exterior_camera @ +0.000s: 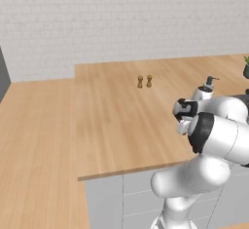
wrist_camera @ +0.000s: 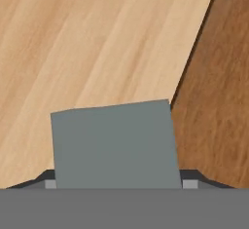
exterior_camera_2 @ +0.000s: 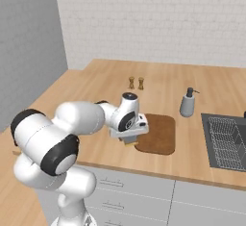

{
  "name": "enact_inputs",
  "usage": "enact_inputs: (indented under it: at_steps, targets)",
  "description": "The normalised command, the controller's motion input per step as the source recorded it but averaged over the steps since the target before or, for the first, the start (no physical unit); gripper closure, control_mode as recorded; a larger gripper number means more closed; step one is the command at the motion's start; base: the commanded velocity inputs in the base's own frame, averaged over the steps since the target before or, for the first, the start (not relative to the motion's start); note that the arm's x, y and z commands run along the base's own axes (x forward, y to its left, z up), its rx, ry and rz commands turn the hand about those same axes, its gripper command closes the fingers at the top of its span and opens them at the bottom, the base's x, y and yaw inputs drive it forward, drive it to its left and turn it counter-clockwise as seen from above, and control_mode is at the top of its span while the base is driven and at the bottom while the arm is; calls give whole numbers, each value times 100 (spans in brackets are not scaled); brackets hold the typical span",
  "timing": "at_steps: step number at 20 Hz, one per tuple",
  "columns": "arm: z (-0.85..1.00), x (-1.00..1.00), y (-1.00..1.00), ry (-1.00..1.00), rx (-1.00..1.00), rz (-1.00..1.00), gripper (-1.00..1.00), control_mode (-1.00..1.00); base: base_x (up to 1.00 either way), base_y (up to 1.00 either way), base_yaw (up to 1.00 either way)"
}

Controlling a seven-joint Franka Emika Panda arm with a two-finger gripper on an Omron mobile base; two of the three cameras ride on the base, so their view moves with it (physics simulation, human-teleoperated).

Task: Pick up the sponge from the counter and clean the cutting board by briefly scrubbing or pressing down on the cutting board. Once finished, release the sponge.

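Note:
My gripper [exterior_camera_2: 129,138] is shut on the sponge [exterior_camera_2: 130,142], whose yellow layer shows just under the hand. In the hand view the sponge's grey-blue top [wrist_camera: 114,143] spans the gap between my fingertips [wrist_camera: 192,183]. It hangs low over the light wood counter [wrist_camera: 97,38], right at the left edge of the dark-brown cutting board [wrist_camera: 219,101]. The cutting board [exterior_camera_2: 158,133] lies flat near the counter's front edge, to the right of my hand. Whether the sponge touches the counter I cannot tell.
Two small wooden shakers [exterior_camera_2: 136,82] stand further back on the counter [exterior_camera_2: 96,90]. A grey soap dispenser [exterior_camera_2: 188,103] stands behind the board's right side. A sink with a wire rack [exterior_camera_2: 228,141] lies at the right.

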Motion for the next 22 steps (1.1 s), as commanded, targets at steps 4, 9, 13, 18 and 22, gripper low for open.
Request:
enact_inputs:
  at_steps: [4,9,13,18,22]
  targets:
    - [-4,30,-43,0,0,-4,100,-100,0,0,0]
    - [-21,23,-36,0,0,-3,100,-100,0,0,0]
    - [-39,5,-26,-3,0,-2,100,-100,0,0,0]
    - [-47,5,-4,-8,0,0,100,-100,0,0,0]
    - [-31,23,0,-6,0,0,100,-100,0,0,0]
